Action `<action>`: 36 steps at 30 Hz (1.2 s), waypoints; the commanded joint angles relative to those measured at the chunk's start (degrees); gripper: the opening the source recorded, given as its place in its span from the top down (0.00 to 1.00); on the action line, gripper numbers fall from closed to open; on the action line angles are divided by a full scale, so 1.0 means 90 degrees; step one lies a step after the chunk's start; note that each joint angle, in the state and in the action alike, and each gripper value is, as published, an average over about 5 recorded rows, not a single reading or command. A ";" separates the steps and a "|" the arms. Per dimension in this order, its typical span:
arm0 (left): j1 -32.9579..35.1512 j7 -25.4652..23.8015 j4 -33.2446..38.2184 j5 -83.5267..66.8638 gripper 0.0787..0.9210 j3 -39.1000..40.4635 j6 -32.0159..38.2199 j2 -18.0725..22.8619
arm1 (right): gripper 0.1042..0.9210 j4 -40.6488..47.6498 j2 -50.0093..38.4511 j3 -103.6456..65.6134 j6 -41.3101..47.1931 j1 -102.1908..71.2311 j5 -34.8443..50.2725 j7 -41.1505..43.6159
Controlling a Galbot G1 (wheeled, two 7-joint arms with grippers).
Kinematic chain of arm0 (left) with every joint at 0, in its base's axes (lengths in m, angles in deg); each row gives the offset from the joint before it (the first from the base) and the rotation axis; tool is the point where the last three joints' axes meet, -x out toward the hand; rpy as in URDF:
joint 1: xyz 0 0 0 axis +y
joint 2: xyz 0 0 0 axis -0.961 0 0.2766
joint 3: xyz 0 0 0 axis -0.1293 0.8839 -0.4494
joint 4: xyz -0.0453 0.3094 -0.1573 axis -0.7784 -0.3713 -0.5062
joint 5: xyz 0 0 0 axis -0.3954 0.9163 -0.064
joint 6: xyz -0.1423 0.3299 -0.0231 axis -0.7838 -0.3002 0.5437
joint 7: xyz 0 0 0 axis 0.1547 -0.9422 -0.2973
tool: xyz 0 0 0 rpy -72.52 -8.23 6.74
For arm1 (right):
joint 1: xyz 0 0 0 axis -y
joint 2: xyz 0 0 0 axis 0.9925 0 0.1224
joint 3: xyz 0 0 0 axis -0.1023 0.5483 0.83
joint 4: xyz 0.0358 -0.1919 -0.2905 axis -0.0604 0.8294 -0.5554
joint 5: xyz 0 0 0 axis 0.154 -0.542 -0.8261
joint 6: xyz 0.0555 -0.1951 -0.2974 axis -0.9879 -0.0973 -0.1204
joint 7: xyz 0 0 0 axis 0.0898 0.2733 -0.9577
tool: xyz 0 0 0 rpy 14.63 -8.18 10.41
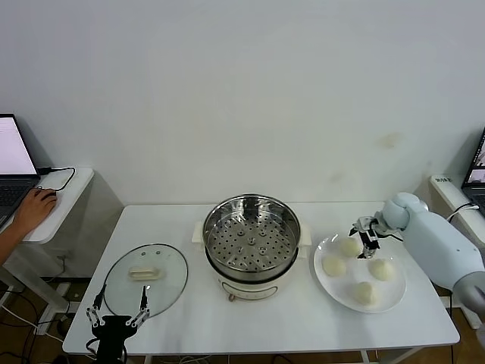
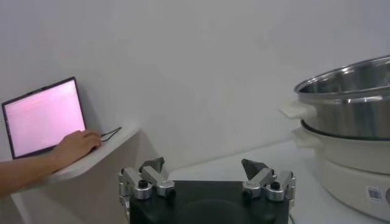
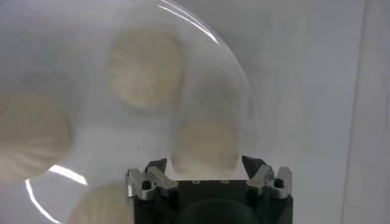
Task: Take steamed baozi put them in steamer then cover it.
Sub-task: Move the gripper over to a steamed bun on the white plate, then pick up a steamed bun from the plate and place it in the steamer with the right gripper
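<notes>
The head camera is looking down from above at the whole table [image 1: 189, 220]; the left wrist camera is sitting low, facing level past the steamer [image 2: 347, 128] toward the wall; the right wrist camera is hovering close, facing down over the plate [image 3: 201, 91], which the head view is also showing.

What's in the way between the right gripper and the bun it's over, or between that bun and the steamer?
Nothing visible. The right gripper hangs directly above the rear bun on the white plate, fingers either side of it in the wrist view. The table between plate and steamer is bare, and the steamer is uncovered; the cover lies to its left.
</notes>
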 commanded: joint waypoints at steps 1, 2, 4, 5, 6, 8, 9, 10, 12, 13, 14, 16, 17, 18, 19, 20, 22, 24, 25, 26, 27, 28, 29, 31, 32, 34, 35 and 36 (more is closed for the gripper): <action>0.0005 0.0000 0.0013 0.0004 0.12 -0.0006 0.0013 -0.0003 | 0.25 0.0098 0.0096 0.0026 -0.0001 0.0039 -0.0087 -0.0031; 0.0006 0.0001 0.0015 0.0005 0.12 -0.0014 0.0017 -0.0003 | 0.27 0.0091 0.0097 0.0029 -0.0001 0.0044 -0.0087 -0.0031; 0.0007 0.0005 0.0018 0.0003 0.12 -0.0030 0.0026 -0.0002 | 0.30 0.0068 0.0080 0.0042 -0.0004 0.0060 -0.0080 -0.0025; 0.0008 0.0007 0.0019 0.0002 0.12 -0.0036 0.0029 -0.0001 | 0.32 0.0056 0.0067 0.0050 -0.0005 0.0066 -0.0075 -0.0020; 0.0008 0.0008 0.0021 0.0003 0.12 -0.0039 0.0031 0.0001 | 0.34 0.0044 0.0047 0.0065 -0.0011 0.0071 -0.0072 -0.0010; 0.0006 0.0010 0.0023 0.0005 0.12 -0.0036 0.0033 0.0009 | 0.37 0.0012 -0.0001 0.0104 -0.0026 0.0073 -0.0067 0.0019; 0.0004 0.0010 0.0026 0.0007 0.12 -0.0033 0.0034 0.0014 | 0.37 -0.0016 -0.0032 0.0127 -0.0035 0.0071 -0.0050 0.0032; 0.0002 0.0010 0.0031 0.0010 0.12 -0.0028 0.0034 0.0020 | 0.38 -0.0064 -0.0069 0.0152 -0.0039 0.0070 -0.0019 0.0045; 0.0000 0.0009 0.0043 0.0014 0.12 -0.0021 0.0037 0.0028 | 0.39 -0.0198 -0.0156 0.0205 -0.0032 0.0086 0.0094 0.0067; 0.0001 0.0010 0.0049 0.0015 0.12 -0.0020 0.0039 0.0030 | 0.39 -0.0303 -0.0223 0.0250 -0.0018 0.0118 0.0190 0.0079; 0.0000 0.0010 0.0051 0.0015 0.12 -0.0020 0.0042 0.0029 | 0.39 -0.0432 -0.0303 0.0310 0.0002 0.0170 0.0302 0.0097; 0.0000 0.0012 0.0048 0.0013 0.12 -0.0021 0.0047 0.0025 | 0.40 -0.0727 -0.0521 0.0518 0.0054 0.0352 0.0614 0.0148; -0.0002 0.0013 0.0045 0.0012 0.12 -0.0022 0.0049 0.0022 | 0.40 -0.0909 -0.0653 0.0638 0.0090 0.0475 0.0787 0.0175; -0.0003 0.0012 0.0043 0.0012 0.12 -0.0022 0.0050 0.0019 | 0.40 -0.1106 -0.0797 0.0751 0.0132 0.0616 0.0978 0.0207; -0.0005 0.0012 0.0044 0.0013 0.12 -0.0022 0.0051 0.0016 | 0.40 -0.1310 -0.0949 0.0882 0.0182 0.0768 0.1190 0.0241; -0.0008 0.0011 0.0048 0.0013 0.12 -0.0021 0.0052 0.0013 | 0.40 -0.1527 -0.1096 0.1004 0.0238 0.0921 0.1385 0.0273; -0.0016 0.0008 0.0067 0.0013 0.12 -0.0019 0.0050 0.0004 | 0.40 -0.2000 -0.1411 0.1253 0.0357 0.1311 0.1829 0.0337; -0.0027 0.0005 0.0085 0.0008 0.12 -0.0013 0.0048 -0.0010 | 0.40 -0.2415 -0.1668 0.1579 0.0470 0.1766 0.2257 0.0384; -0.0034 0.0005 0.0089 0.0007 0.12 -0.0008 0.0048 -0.0019 | 0.40 -0.2610 -0.1777 0.1762 0.0514 0.2047 0.2466 0.0402; -0.0040 0.0005 0.0092 0.0004 0.12 0.0000 0.0048 -0.0029 | 0.40 -0.2779 -0.1848 0.1979 0.0550 0.2342 0.2654 0.0408; -0.0046 0.0007 0.0091 0.0000 0.12 0.0009 0.0049 -0.0041 | 0.40 -0.2926 -0.1901 0.2187 0.0576 0.2623 0.2826 0.0410; -0.0052 0.0009 0.0089 -0.0002 0.12 0.0018 0.0051 -0.0051 | 0.40 -0.3066 -0.1923 0.2409 0.0594 0.2928 0.2999 0.0408; -0.0058 0.0012 0.0088 -0.0004 0.12 0.0027 0.0053 -0.0061 | 0.40 -0.3199 -0.1912 0.2629 0.0608 0.3274 0.3173 0.0396; -0.0071 0.0016 0.0091 -0.0012 0.12 0.0045 0.0057 -0.0083 | 0.40 -0.3381 -0.1795 0.3060 0.0619 0.3859 0.3483 0.0356; -0.0080 0.0018 0.0092 -0.0014 0.12 0.0051 0.0059 -0.0093 | 0.40 -0.3448 -0.1680 0.3287 0.0602 0.4186 0.3613 0.0313; -0.0100 0.0019 0.0100 -0.0019 0.12 0.0061 0.0060 -0.0114 | 0.40 -0.3506 -0.1381 0.3681 0.0528 0.4675 0.3784 0.0209; -0.0111 0.0020 0.0107 -0.0022 0.12 0.0063 0.0060 -0.0123 | 0.40 -0.3520 -0.1205 0.3859 0.0482 0.4907 0.3864 0.0145; -0.0121 0.0022 0.0118 -0.0023 0.12 0.0064 0.0060 -0.0130 | 0.40 -0.3526 -0.1010 0.4019 0.0429 0.5089 0.3940 0.0076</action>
